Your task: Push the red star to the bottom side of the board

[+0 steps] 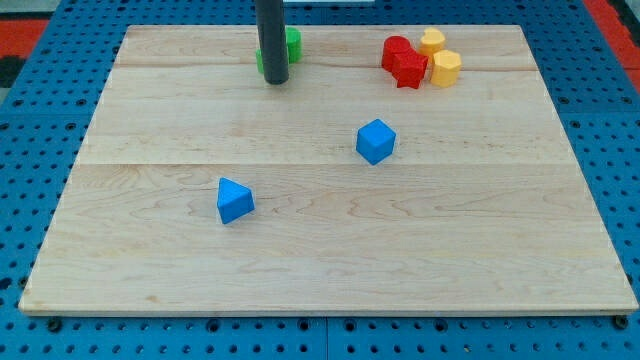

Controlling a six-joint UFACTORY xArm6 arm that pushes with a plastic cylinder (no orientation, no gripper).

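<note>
End effector: a straight dark rod, no jaws, so there is no open or closed state to report. It enters from the view's top, left of centre. The tip (pixel 275 82) sits on the wooden board (pixel 320 260) near the top edge.

Nearest item: green block (pixel 290 45), directly behind the rod and partly hidden by it. Shape cannot be made out. Whether the tip touches it cannot be told; it stands just beside it at min.

Task item: red star (pixel 410 68), top-right part of the board, well apart from the tip, towards the view's right. It lies close to the top edge, i.e. far from the bottom side.

Adjacent items, top right:
- A second red block (pixel 394 50) sits against the star's upper left; shape unclear.
- Yellow block (pixel 446 67) sits just right of the star, approx. touching.
- Another yellow block (pixel 432 40) is above it, nearer the top edge.

Mid-board items:
- Blue cube (pixel 376 141), right of centre, standing alone.
- Blue triangular block (pixel 234 200), left of centre, lower down, well apart from the cube.

Support: the board rests on a blue perforated bench (pixel 30 140), visible on all sides.
</note>
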